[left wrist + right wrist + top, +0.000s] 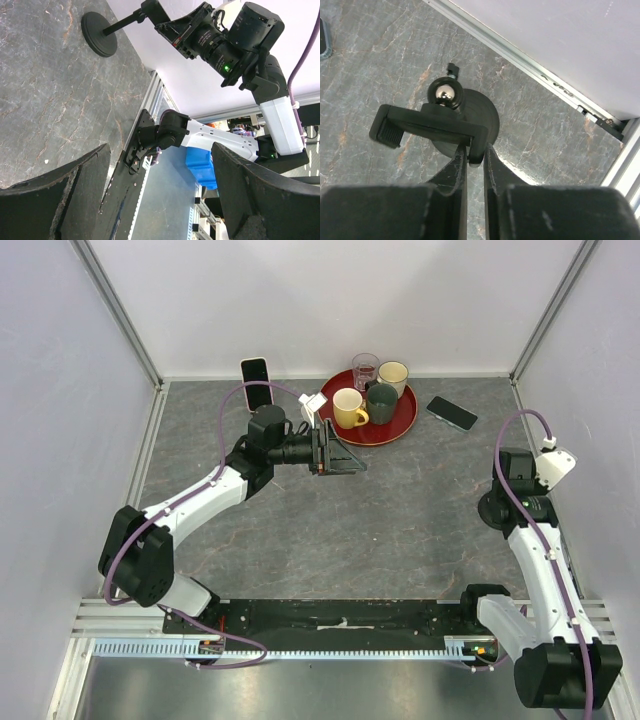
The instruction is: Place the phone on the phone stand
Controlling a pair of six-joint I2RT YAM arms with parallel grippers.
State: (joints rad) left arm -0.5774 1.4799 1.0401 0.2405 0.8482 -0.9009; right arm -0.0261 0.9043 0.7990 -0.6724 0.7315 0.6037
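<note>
The black phone stand (465, 120) stands on its round base (492, 510) at the table's right side, its clamp bar lying level across the top. My right gripper (476, 150) is shut on the clamp's end lip, from above. A dark phone (452, 412) lies flat on the table, right of the red tray; its corner (323, 40) shows at the right wrist view's left edge. A second, pink-edged phone (255, 383) stands upright against the back wall. My left gripper (340, 455) hangs open over the table's middle, nothing between its fingers (85, 175).
A red tray (400, 428) at the back centre carries a yellow mug (348, 408), a dark mug (381, 402), a cream mug (393, 374) and a glass (365, 368). White walls and aluminium rails (555, 85) close in the table.
</note>
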